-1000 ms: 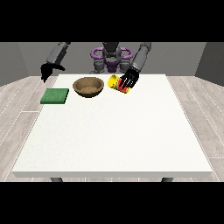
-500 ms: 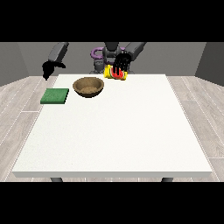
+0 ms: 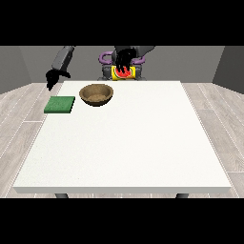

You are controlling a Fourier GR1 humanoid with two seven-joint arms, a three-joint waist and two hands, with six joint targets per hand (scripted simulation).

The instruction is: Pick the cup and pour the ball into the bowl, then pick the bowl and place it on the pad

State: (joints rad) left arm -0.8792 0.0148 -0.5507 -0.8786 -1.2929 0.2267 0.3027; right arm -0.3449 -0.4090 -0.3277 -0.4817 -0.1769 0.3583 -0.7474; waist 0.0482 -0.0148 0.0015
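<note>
Over the last second the hand at the view's right (image 3: 125, 61), its fingers curled round the yellow-and-red cup (image 3: 123, 73), has lifted the cup off the tabletop (image 3: 128, 143). The cup stood right of the bowl (image 3: 96, 94) near the far edge; it now hangs clear of the surface, above the far edge and nearer the bowl's side, lying sideways.

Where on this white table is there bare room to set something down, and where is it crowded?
The large white table is bare from the near edge up to the brown wooden bowl and the flat green square pad, and along its whole right side. It is crowded at the far left, where bowl and pad lie side by side. The yellow and red cup is held above the far edge.
</note>
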